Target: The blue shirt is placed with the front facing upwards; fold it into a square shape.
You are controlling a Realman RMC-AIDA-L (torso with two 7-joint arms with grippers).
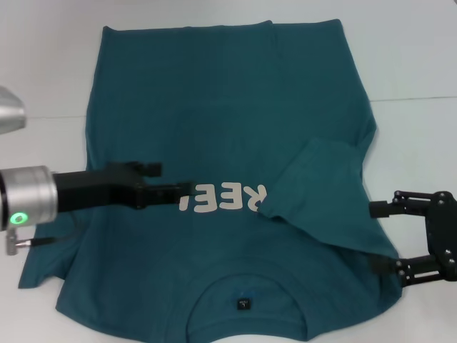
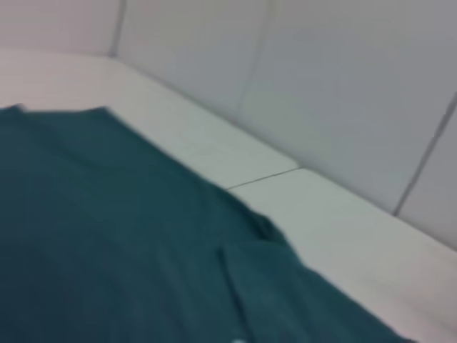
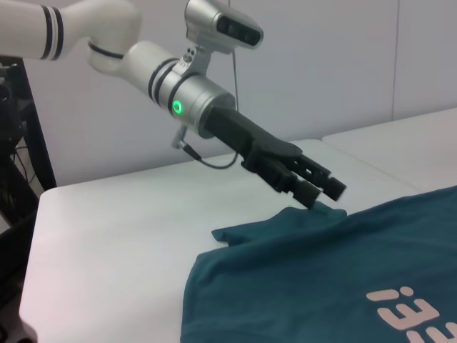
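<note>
A white bench [image 1: 421, 64] carries the blue shirt [image 1: 214, 93], which fills the centre of the head view, collar at the bottom edge, hem at the top.

On the left of the frame, the left arm reaches in level from the edge, silver cuff with a green light, black forearm stretched toward the middle. Its left claw [image 1: 187, 190] lies over the chest, tips at the cream lettering [image 1: 223, 199], covering part of the exclamation mark. In the right wrist view the same claw [image 3: 325, 191] slants down to a raised fold of cloth at the shirt's edge, its fingers open, not pinching the fabric.

At centre bottom, a small black tag [image 1: 244, 304] sits inside the round collar.

Right of centre, one sleeve [image 1: 318, 182] is folded inward over the body.

At the far right, the right claw [image 1: 375, 239] points in from the edge, its two black fingers spread wide beside the shirt's side, the lower tip well above the fabric.
</note>
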